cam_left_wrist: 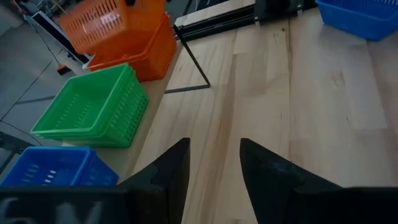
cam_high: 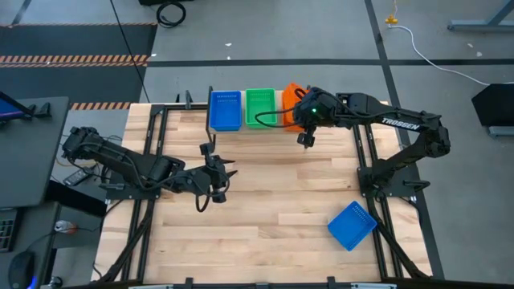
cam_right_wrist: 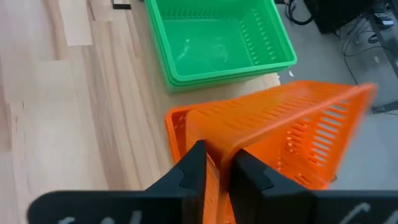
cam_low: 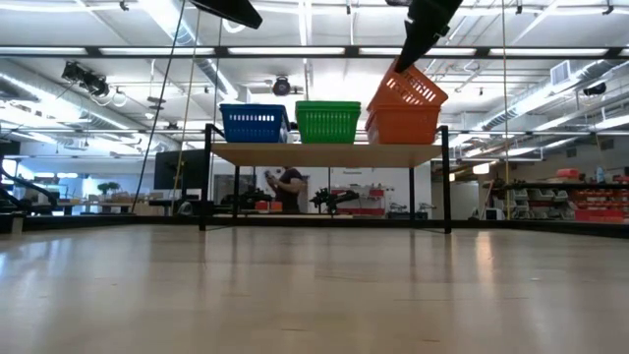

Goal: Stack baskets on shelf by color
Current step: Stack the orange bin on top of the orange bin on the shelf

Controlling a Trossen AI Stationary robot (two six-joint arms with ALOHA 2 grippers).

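Observation:
The shelf [cam_low: 324, 153] stands at the table's far edge. A blue basket stack [cam_high: 225, 109], a green stack [cam_high: 259, 107] and orange baskets [cam_high: 291, 95] sit on its plank side by side. My right gripper [cam_right_wrist: 217, 158] is over the orange end, shut on the top orange basket [cam_low: 408, 90], which tilts above the orange basket beneath it [cam_low: 403, 126]. One more blue basket [cam_high: 352, 225] lies flat on the table near the right edge. My left gripper [cam_high: 221, 172] hovers open over the table's middle, touching nothing. My right gripper pinches the top orange basket by its wall's rim [cam_right_wrist: 214, 144], the wall running between the two fingers [cam_right_wrist: 193, 168]. The fingers come from above, slanting down [cam_low: 413, 44]. The held side is raised, so the basket tilts; its lower part rests on the orange basket beneath [cam_right_wrist: 177, 124].
The shelf's thin black legs [cam_low: 204, 182] stand on the far part of the table. Black frame rails [cam_high: 148, 152] run along the table's left and right sides. Bare wood [cam_high: 281, 193] lies between the shelf and the loose blue basket.

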